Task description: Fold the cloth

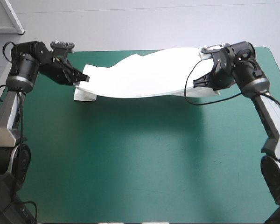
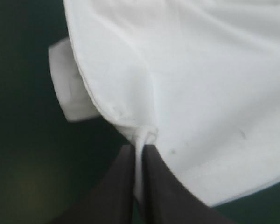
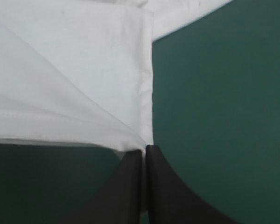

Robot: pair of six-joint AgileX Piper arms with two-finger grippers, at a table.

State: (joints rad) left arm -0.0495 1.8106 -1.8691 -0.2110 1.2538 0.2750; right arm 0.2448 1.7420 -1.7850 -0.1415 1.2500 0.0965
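My thin hold was the main risk. My left fingers [image 2: 114,186] were clamped on only a small pinch of hem at the T-shirt's [image 1: 140,74] edge. My right fingers [image 3: 170,186] were pressed together on a corner fold. The white T-shirt was strung between them over the far half of the teal-green tabletop [image 1: 144,163]. I judged that any jerk or outward pull could drag that narrow strip out of one grip and drop that end.

The cloth hung fairly taut, with only a slight dip in the middle. A sleeve [image 1: 83,95] drooped below my left hold and seemed to touch the cover. I thought it might drag, tuck under or crease the fold if I swung the shirt forward. If one arm led the other, the fold line could also skew.

Both my arms were raised over the far side, with the elbows out toward the tabletop's left and right edges. The wrists bent inward so the fingers pointed mostly down, well apart and at about the same height.
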